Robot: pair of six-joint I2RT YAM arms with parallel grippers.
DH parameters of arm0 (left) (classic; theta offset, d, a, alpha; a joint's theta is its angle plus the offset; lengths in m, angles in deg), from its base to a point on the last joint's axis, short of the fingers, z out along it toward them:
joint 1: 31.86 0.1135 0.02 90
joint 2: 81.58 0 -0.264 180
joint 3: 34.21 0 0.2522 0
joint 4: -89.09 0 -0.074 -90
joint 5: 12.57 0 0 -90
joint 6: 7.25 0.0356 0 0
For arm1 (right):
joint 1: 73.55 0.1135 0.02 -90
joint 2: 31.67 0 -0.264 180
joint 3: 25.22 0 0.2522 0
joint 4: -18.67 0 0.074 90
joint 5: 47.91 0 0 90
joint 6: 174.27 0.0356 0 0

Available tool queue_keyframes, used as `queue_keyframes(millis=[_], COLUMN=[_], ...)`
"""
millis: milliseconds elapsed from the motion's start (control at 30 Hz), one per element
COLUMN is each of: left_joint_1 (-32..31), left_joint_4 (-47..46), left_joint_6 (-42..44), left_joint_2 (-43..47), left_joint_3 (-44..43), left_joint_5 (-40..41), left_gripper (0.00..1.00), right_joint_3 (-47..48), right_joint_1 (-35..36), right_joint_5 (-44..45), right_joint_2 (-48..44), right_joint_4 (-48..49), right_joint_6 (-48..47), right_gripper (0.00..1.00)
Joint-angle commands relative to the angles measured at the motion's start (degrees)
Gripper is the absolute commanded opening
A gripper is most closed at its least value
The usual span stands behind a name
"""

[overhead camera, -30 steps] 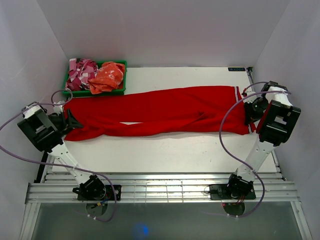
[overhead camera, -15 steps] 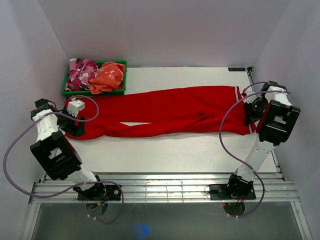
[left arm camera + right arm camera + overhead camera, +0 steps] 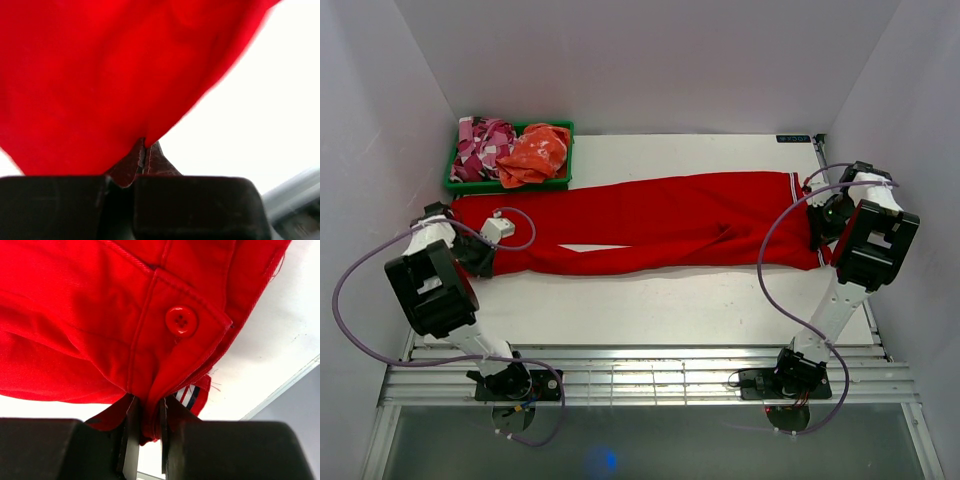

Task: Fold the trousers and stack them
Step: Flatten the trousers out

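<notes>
The red trousers (image 3: 650,220) lie stretched across the table, leg ends at the left and waistband at the right. My left gripper (image 3: 480,258) sits at the near leg's end. In the left wrist view its jaws (image 3: 145,147) are pressed together with a pinch of red cloth (image 3: 75,75) coming out between the tips. My right gripper (image 3: 820,228) is at the waistband. In the right wrist view it (image 3: 148,415) is shut on a thick fold of the waistband (image 3: 100,315), just below the red button (image 3: 181,320).
A green basket (image 3: 563,127) at the back left holds a pink-and-white patterned garment (image 3: 480,145) and an orange cloth (image 3: 535,155). White walls close in on three sides. The white table (image 3: 670,300) ends at a metal rail (image 3: 640,380) at the near edge.
My left arm turned and moved slightly at the near leg's end and its jaws closed on the cloth. The right arm and the trousers have not moved.
</notes>
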Motion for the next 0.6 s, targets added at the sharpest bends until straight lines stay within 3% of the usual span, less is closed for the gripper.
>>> queue_keyframes(millis=[0, 67, 200, 333, 367, 467, 567], left_joint_1=[2.13, 3.45, 3.63, 3.63, 3.71, 4.07, 3.98], left_joint_4=[22.16, 28.99, 29.20, 29.37, 29.29, 29.37, 29.11], left_joint_6=[3.76, 6.85, 7.92, -4.10, -7.17, -17.82, -23.37], left_joint_2=[5.39, 7.07, 12.00, -4.65, -14.79, -31.00, -37.21], left_joint_3=[-11.85, -15.31, -12.96, -18.99, -24.50, -36.45, -44.82], left_joint_5=[-8.24, -9.50, -5.91, -11.15, -12.48, -17.83, -22.49], left_gripper=[0.00, 0.00, 0.00, 0.00, 0.00, 0.00, 0.07], right_joint_3=[-2.74, -3.89, -5.56, -2.15, -1.26, 0.41, -0.81], right_joint_1=[-0.10, -0.10, -0.10, -0.10, -0.10, -0.10, -0.02], right_joint_5=[3.41, 3.94, 5.69, 6.75, 6.93, 8.07, 8.95], right_joint_2=[-2.05, -2.85, -4.17, -1.10, -0.14, 2.33, 2.60], right_joint_4=[4.93, 5.55, 6.95, 6.52, 6.17, 5.55, 6.42], right_joint_6=[-2.80, -4.37, -6.67, -6.50, -6.23, -6.14, -6.76], right_gripper=[0.08, 0.08, 0.08, 0.08, 0.08, 0.08, 0.08])
